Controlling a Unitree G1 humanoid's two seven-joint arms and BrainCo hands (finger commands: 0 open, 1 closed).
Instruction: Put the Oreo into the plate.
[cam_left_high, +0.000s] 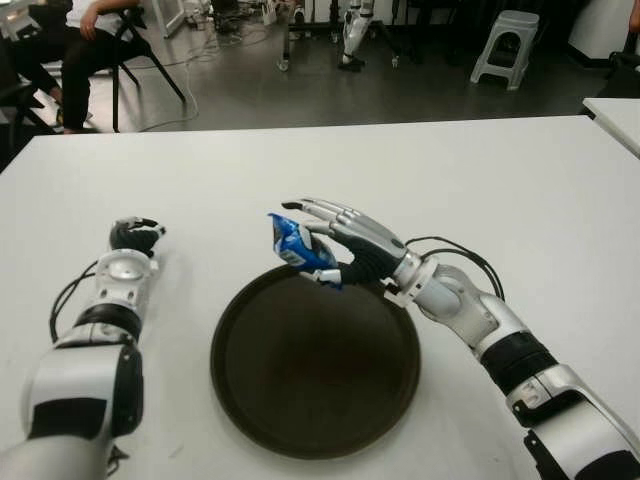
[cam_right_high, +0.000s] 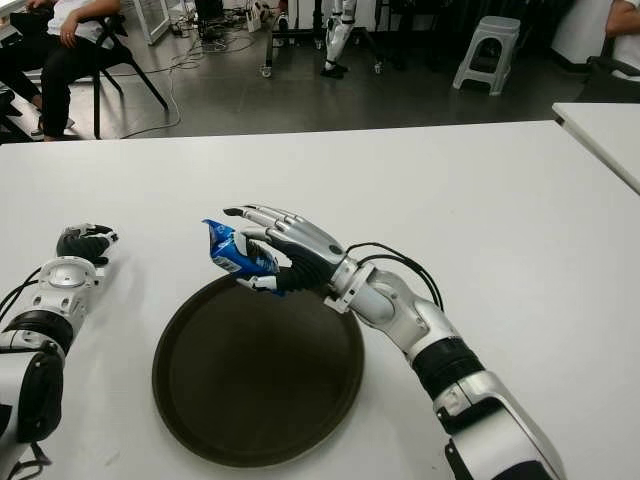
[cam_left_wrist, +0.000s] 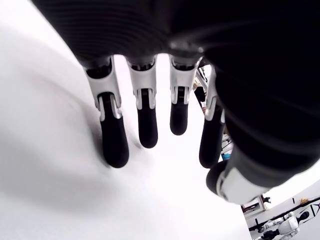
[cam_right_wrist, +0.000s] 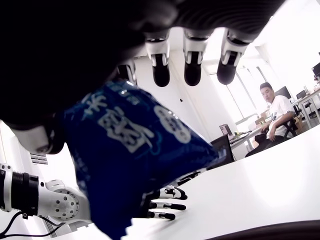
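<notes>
A blue Oreo packet (cam_left_high: 298, 249) is held in my right hand (cam_left_high: 335, 243), pinched between thumb and index finger while the longer fingers (cam_left_high: 325, 210) stretch out above it. The packet hangs in the air just over the far rim of the round dark brown plate (cam_left_high: 316, 400), which lies on the white table (cam_left_high: 480, 180) in front of me. In the right wrist view the packet (cam_right_wrist: 131, 160) fills the middle, under the fingertips (cam_right_wrist: 161, 75). My left hand (cam_left_high: 133, 236) shows on the table left of the plate, fingers stretched out with nothing in them (cam_left_wrist: 145, 130).
Beyond the table's far edge a person sits on a chair (cam_left_high: 70, 50) at the back left, and a grey stool (cam_left_high: 505, 45) stands at the back right. A second white table corner (cam_left_high: 615, 115) shows at the right edge.
</notes>
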